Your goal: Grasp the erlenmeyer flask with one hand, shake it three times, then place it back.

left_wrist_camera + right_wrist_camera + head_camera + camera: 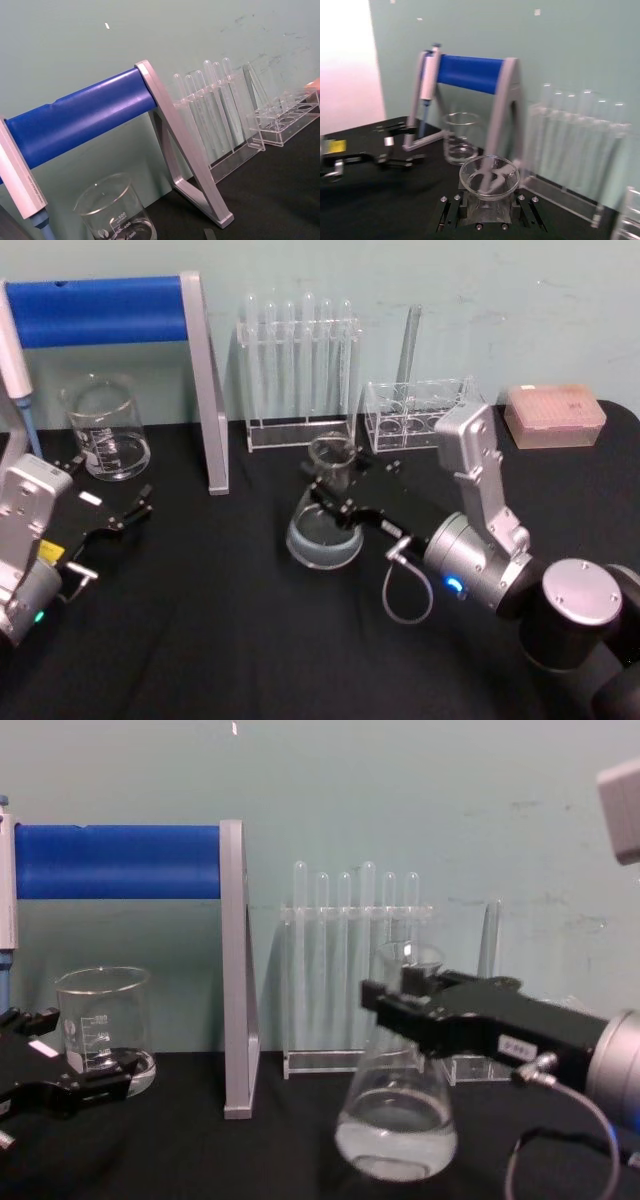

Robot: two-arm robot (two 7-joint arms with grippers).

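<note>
Right hand (328,492) pinches the flask (322,535) by its neck; shake gently to keep the water in, while the left hand (140,502) rests spread over the counter (220,620)

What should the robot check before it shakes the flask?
1. Right hand closed on flask neck: ok.
2. Liquid sits low, far under the neck: ok.
3. Flask lifted off the table: cannot tell.
4. Left hand parked far left, open: ok.
5. Beaker well away from flask: ok.
6. Room between flask and tube rack behind it: ok.
</note>
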